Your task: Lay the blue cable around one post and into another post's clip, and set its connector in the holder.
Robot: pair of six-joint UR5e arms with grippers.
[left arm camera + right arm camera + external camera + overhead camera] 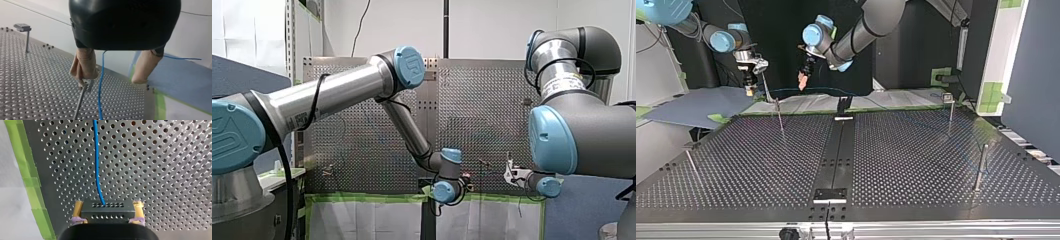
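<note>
In the right wrist view my right gripper (108,205) has its yellow pads shut on the black connector (107,215). The blue cable (96,165) leaves the connector and runs ahead over the perforated table. My left gripper (111,80) stands open with beige pads. The cable (101,82) hangs between its fingers, nearer one pad and touching neither. A thin post with a clip (83,90) stands under that pad's tip. In the top view my right gripper (751,89) and my left gripper (803,80) hover at the table's far edge, with the cable (826,90) arcing between them.
Thin posts stand on the table (780,116), (950,111), (981,165), (691,162). A black holder block (830,195) sits on the centre strip near the camera and a smaller plate (843,118) at the far end. Green tape (32,185) lines the table edge.
</note>
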